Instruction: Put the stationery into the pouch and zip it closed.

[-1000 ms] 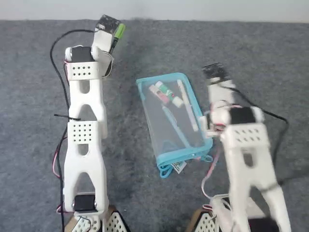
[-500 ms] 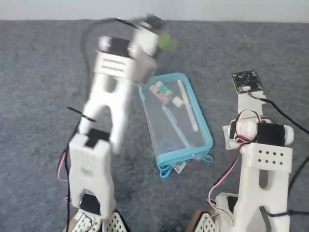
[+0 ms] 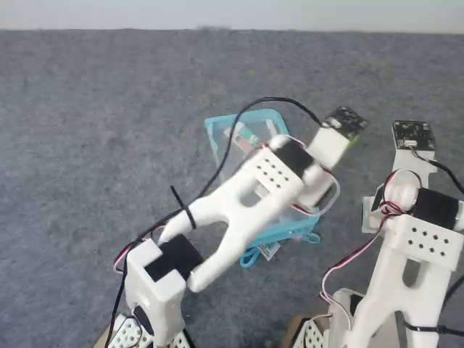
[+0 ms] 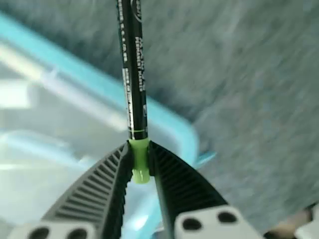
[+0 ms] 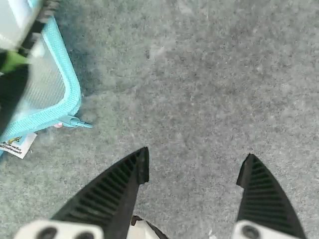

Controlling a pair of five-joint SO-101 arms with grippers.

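A clear pouch with a teal border (image 3: 235,125) lies mid-table, largely covered by the left arm in the high view. Inside it I see small capped pens (image 3: 246,136). My left gripper (image 4: 138,148) is shut on the green end of a black marker (image 4: 132,74), which points out past the pouch's teal edge (image 4: 169,117). From above, that gripper (image 3: 351,139) hangs over the pouch's right side. My right gripper (image 5: 192,167) stands open above bare carpet, right of the pouch's corner (image 5: 60,94) and its zip pull (image 5: 77,122).
Grey carpet (image 3: 94,109) covers the whole table. The right arm (image 3: 413,225) stands at the right edge, close beside the left arm's wrist. A white label (image 3: 268,250) sticks out at the pouch's near end. Open carpet lies to the left and rear.
The left arm has swung from the far left rear across to the right, carrying the marker over the pouch. The right arm has drawn away to the right.
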